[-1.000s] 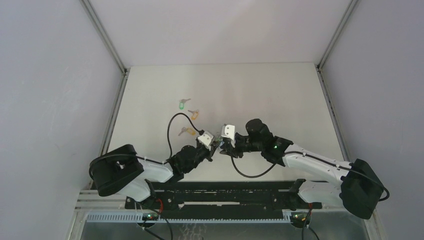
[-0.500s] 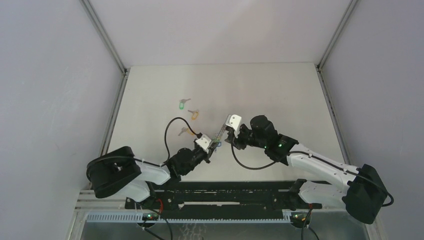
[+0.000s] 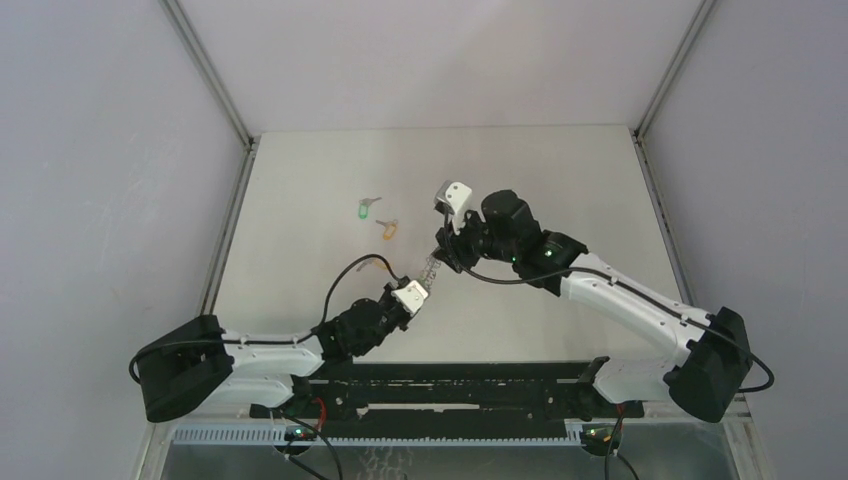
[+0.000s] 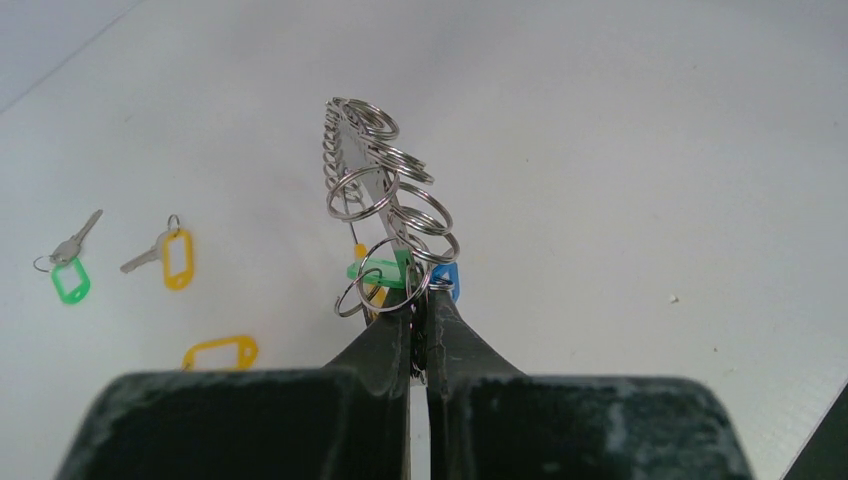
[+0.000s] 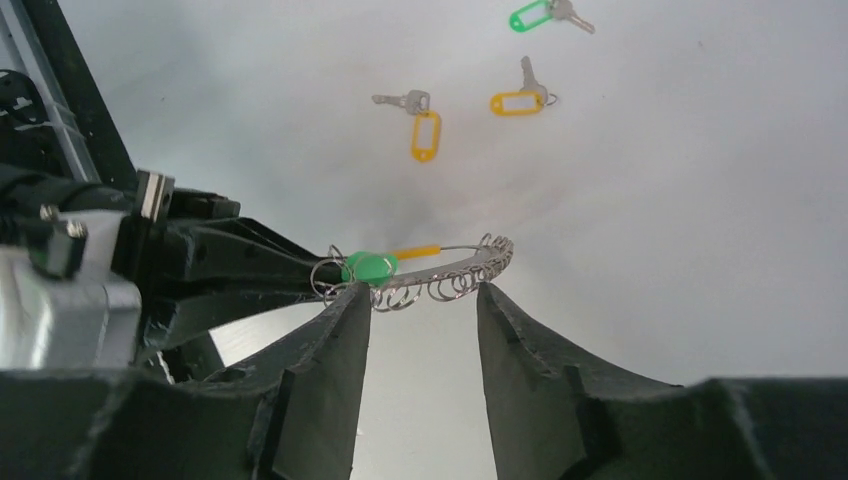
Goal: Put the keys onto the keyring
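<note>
My left gripper (image 4: 420, 305) is shut on the near end of the keyring (image 4: 385, 190), a silvery loop with several split rings and green, yellow and blue tags, held up off the table. My right gripper (image 5: 422, 295) is open, its fingers (image 5: 335, 340) on either side of the keyring (image 5: 440, 275) just below it, not clamping it. In the top view the keyring (image 3: 432, 268) spans from my left gripper (image 3: 415, 293) to my right gripper (image 3: 443, 255). Three keys lie on the table: a green-tagged one (image 3: 366, 209) and two orange-tagged ones (image 3: 388, 228) (image 5: 422, 128).
The white table (image 3: 560, 170) is walled by grey panels on the left, right and back. The left arm's black cable (image 3: 340, 280) loops above the table near the closest orange-tagged key. The keys lie left of both grippers.
My right gripper has moved toward the far side and risen. My left arm has stretched out low, still holding the keyring. The keys have not moved.
</note>
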